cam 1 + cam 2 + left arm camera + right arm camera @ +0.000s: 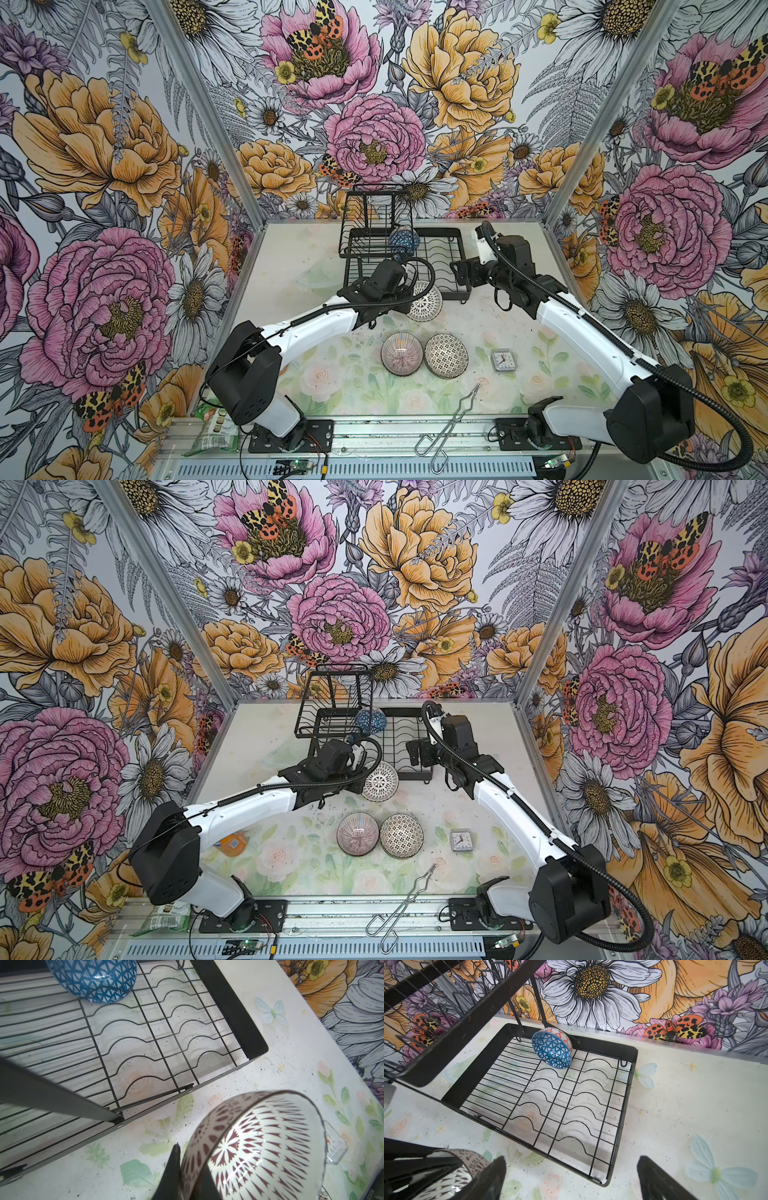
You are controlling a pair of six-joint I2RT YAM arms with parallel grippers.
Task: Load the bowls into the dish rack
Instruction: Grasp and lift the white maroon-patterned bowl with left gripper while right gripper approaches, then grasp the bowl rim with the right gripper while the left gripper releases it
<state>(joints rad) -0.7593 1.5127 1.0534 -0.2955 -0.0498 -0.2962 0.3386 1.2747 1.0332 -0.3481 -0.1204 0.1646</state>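
Four bowls in view. Blue-triangle bowl [404, 241] tilted on edge in dish rack [236, 1012], far slots; nearer wavy slots open. Left gripper [191, 1159] pinches dotted bowl [259, 1147] by its rim, tilted, just outside the rack's near edge. Right gripper [571, 1159] spread wide beside the rack. Striped bowl [402, 354] and mosaic bowl [446, 356] upright on desk [286, 253].

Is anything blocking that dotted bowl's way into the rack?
Nothing visible. The left end effector holds the dotted bowl by the rack's front rim; the near slots are free, the blue bowl sits far back.

Robot lab booth, floral-printed walls [104, 166], aluminium frame posts [203, 104], bolted arm mounts [320, 432] (bare circuit boards [297, 464] in front)
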